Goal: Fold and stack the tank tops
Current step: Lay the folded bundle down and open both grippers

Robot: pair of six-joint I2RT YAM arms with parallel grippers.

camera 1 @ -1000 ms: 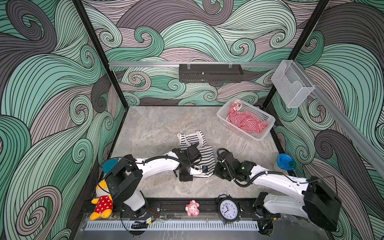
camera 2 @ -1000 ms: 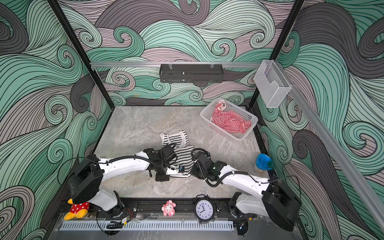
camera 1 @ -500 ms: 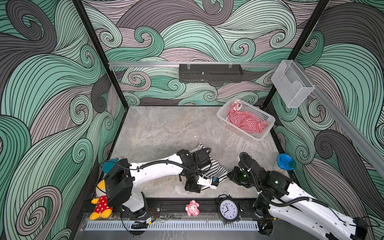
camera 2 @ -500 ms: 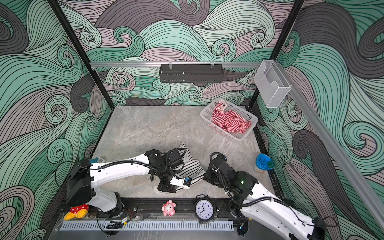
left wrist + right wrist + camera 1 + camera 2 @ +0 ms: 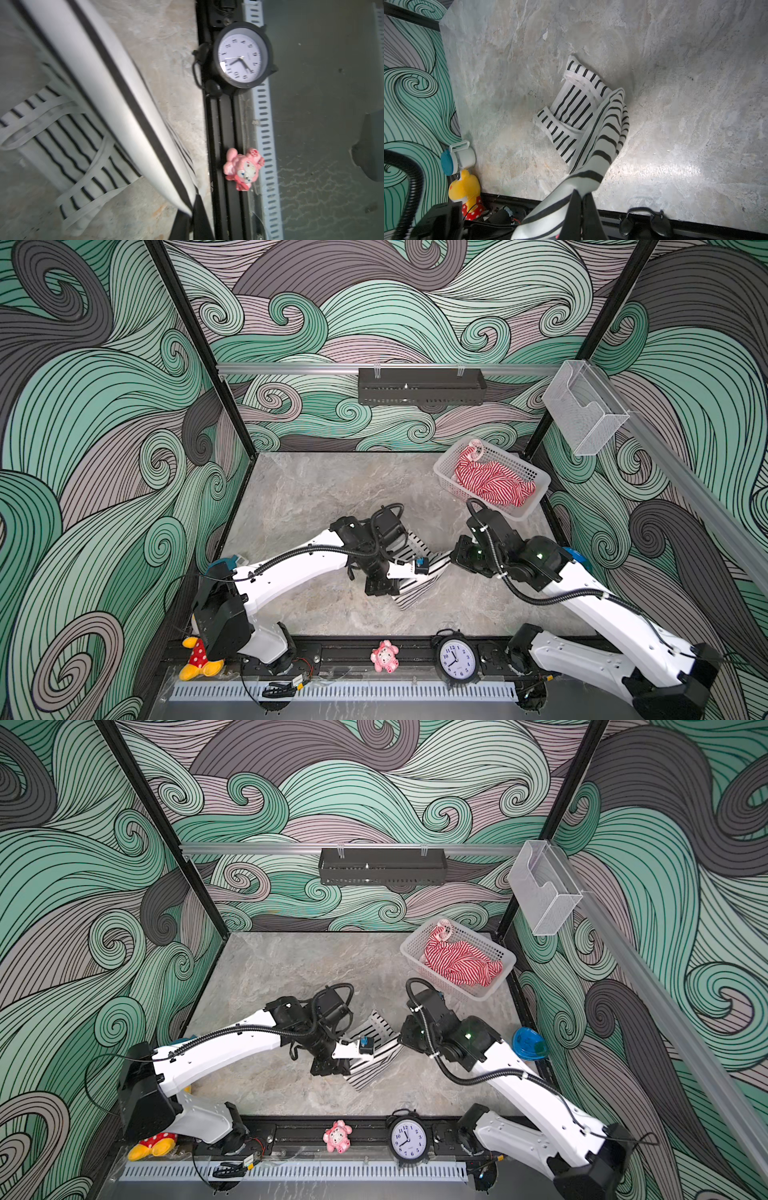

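The task looks to be in its early part. The black-and-white tank top [image 5: 419, 545] lies near the middle of the counter [image 5: 311, 497], between the two arms. Its strap end rests flat on the stone. Its other end is raised off the surface. The left fingers [image 5: 200, 220] are pressed together on a lifted edge of this top, and the right fingers [image 5: 589, 218] pinch another part of the same raised cloth. This is probably the first fold in progress, since the held end is not yet laid over the flat half.

The red-and-white tank top [image 5: 494, 485] sits crumpled in the white basket [image 5: 534, 502] at the far right corner, well apart from both arms. It remains to be taken out, spread and folded. No stack exists yet.
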